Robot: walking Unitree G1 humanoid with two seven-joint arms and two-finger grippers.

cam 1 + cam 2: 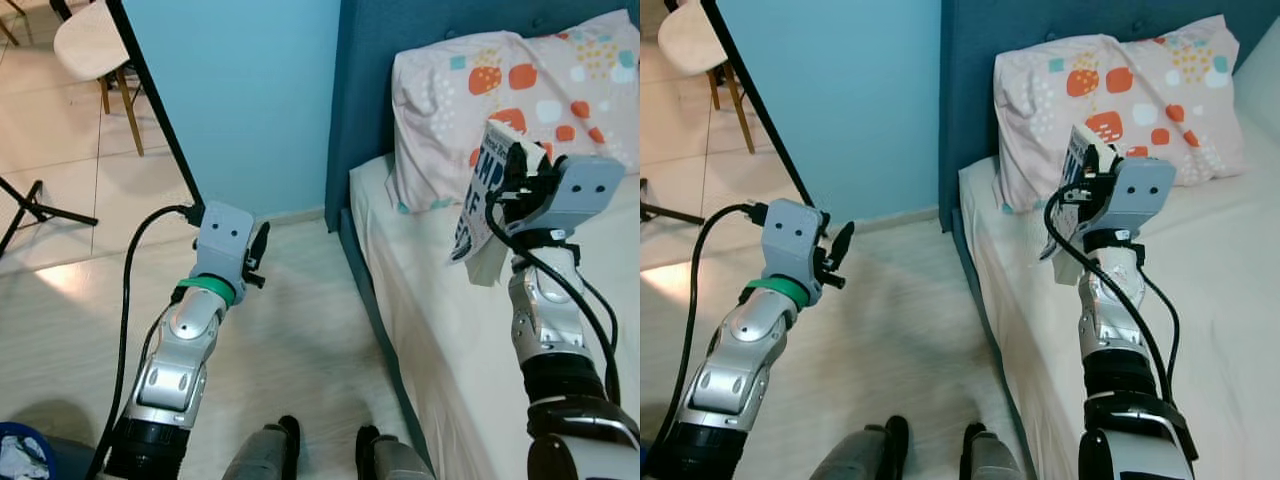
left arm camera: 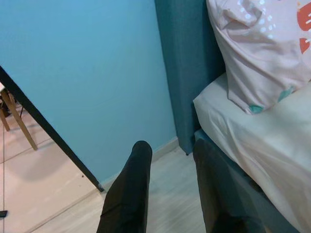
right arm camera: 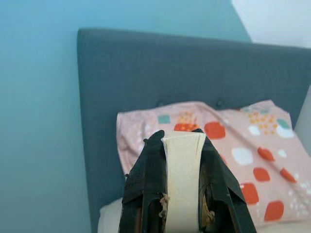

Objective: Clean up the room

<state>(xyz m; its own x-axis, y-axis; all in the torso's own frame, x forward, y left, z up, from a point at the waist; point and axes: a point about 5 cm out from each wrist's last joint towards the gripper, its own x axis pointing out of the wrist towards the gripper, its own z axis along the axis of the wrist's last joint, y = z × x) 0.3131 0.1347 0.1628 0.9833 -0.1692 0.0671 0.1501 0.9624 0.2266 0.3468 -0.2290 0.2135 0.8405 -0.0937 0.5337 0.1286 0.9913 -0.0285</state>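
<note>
A thin book (image 1: 478,195) with a white cover and blue letters is held upright over the bed's (image 1: 440,310) head end, just in front of the pink patterned pillow (image 1: 545,90). My right gripper (image 1: 520,165) is shut on the book. In the right wrist view the book's pale edge (image 3: 183,184) sits clamped between both black fingers (image 3: 146,179). My left gripper (image 1: 260,245) hangs over the wooden floor beside the bed, open with nothing between its fingers (image 2: 129,194).
A dark blue headboard (image 1: 365,80) and light blue wall (image 1: 250,90) stand ahead. A black slanted bar (image 1: 155,110), a wooden chair (image 1: 95,45) and a black stand leg (image 1: 35,205) are at the left. A blue bin (image 1: 25,455) sits near my left foot.
</note>
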